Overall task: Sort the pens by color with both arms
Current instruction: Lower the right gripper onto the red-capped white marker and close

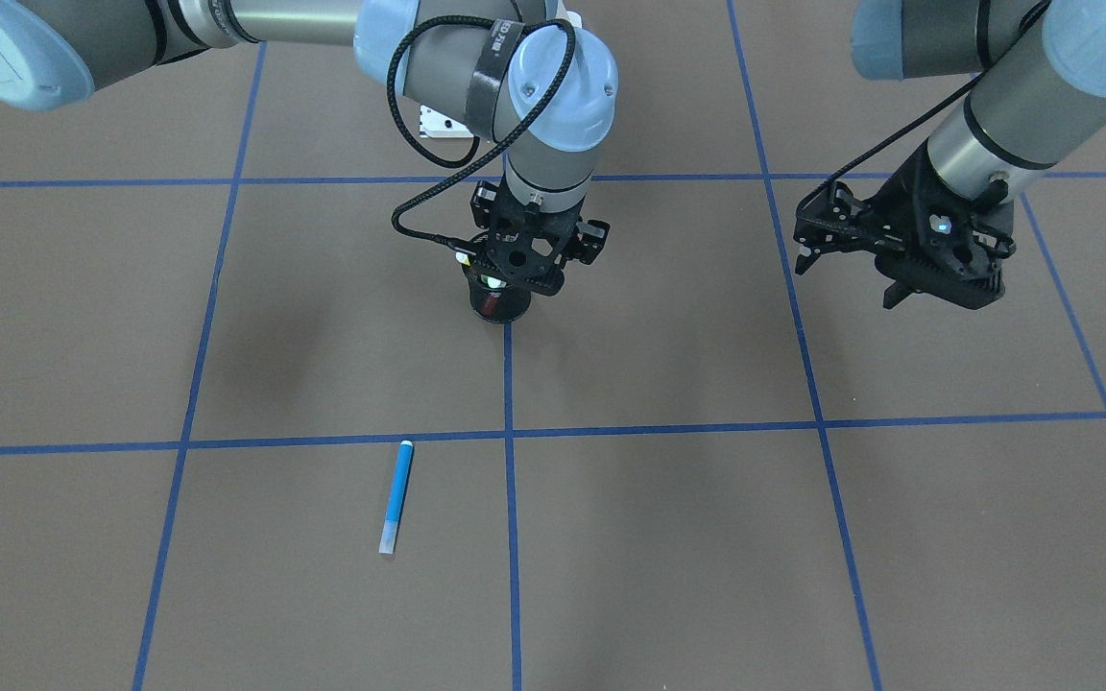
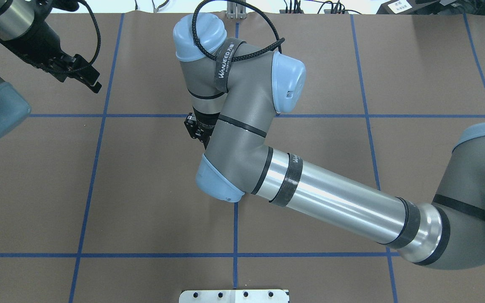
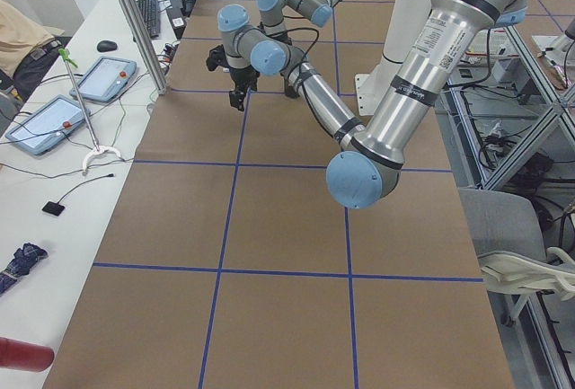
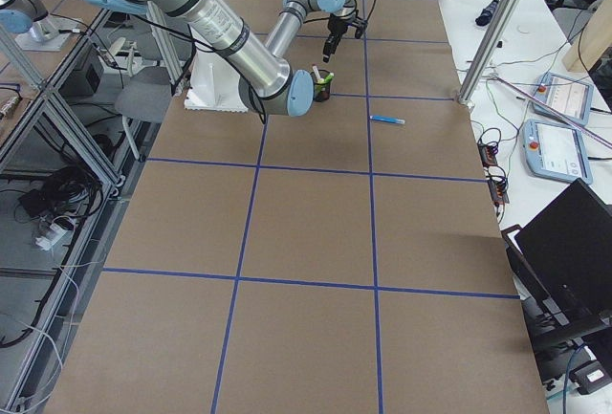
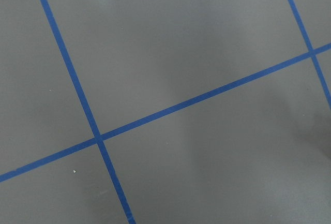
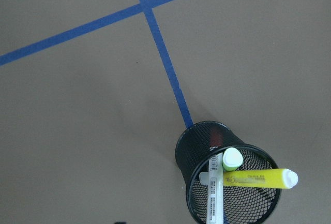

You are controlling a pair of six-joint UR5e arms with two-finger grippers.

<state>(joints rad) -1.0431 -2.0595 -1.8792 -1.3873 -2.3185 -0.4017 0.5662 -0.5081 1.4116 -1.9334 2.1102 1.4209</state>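
Observation:
A blue pen [image 1: 396,496] lies alone on the brown table, in front of the cup; it also shows in the exterior right view [image 4: 387,119]. The black mesh cup [image 6: 201,144] holds a yellow pen [image 6: 258,178] leaning over its rim, a green pen [image 6: 232,159] and a white-barrelled pen [image 6: 214,198]. My right gripper [image 1: 513,278] hangs straight above the cup [image 1: 500,307], open and holding nothing. My left gripper [image 1: 849,278] hovers open and empty over bare table, well off to the side of the cup. It also shows in the overhead view [image 2: 91,80].
Blue tape lines [image 5: 98,138] mark the table into squares. The right arm's elbow [image 2: 219,183] and forearm reach over the table's middle. A white base plate [image 2: 234,296] sits at the robot's edge. A side desk with tablets [image 3: 54,124] runs along the table's far edge.

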